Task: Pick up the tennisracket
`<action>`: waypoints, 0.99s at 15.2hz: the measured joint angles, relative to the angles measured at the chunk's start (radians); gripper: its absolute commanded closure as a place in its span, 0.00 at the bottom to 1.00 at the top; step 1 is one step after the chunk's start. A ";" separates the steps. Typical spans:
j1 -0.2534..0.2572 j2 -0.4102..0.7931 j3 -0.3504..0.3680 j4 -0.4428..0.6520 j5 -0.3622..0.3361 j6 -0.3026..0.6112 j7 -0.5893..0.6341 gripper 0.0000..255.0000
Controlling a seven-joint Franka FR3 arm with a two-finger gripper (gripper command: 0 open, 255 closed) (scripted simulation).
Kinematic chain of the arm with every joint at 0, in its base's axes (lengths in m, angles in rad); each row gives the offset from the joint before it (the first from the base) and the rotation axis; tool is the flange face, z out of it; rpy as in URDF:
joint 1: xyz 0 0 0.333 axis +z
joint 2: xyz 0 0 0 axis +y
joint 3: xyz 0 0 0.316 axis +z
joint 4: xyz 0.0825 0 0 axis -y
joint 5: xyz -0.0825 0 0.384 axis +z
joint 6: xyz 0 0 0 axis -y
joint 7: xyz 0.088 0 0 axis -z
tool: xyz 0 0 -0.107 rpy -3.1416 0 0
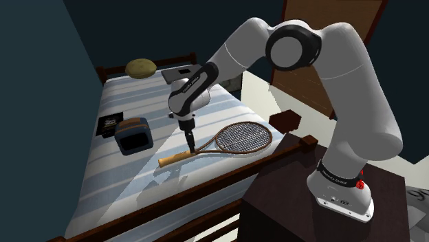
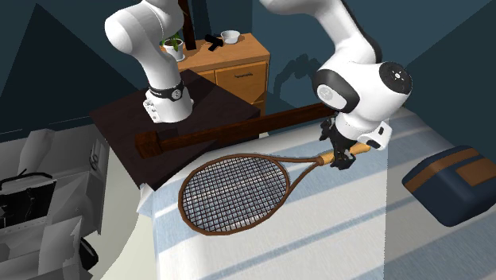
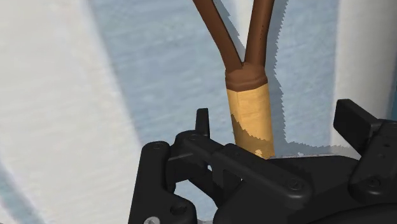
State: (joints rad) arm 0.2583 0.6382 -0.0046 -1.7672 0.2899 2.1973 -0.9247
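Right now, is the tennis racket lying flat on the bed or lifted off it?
Flat on it. The racket rests head and handle on the striped bedcover, open claw astride its handle.

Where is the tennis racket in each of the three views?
Shoulder view: racket centre, flat on the bed, head rightward.
Second exterior view: racket lower centre, handle toward upper right.
Wrist view: its tan handle just beyond the gripper.
Shared landmark: the gripper over that handle.

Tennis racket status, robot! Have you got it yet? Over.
Pincer open, straddling the tan handle, not gripping. Tennis racket flat on the striped bed. Blue bag well clear, nothing blocking.
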 measured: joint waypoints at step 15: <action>-0.002 0.072 0.007 0.024 0.008 0.049 -0.017 1.00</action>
State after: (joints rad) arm 0.2567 0.7104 0.0020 -1.7433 0.2976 2.2465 -0.9414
